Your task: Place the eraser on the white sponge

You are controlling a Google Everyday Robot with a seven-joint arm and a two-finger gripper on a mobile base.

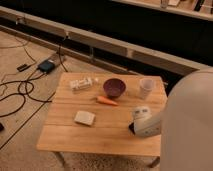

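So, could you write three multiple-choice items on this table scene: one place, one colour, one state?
1. Where is the gripper? A over the table's right part; B at its left edge; C above the floor.
2. What colour is the bowl? A white; B purple; C orange.
3. How does the white sponge lie? A flat and bare; B on edge; C covered.
Key: A, it hangs near the right front corner; B, it looks dark purple; A, nothing rests on it.
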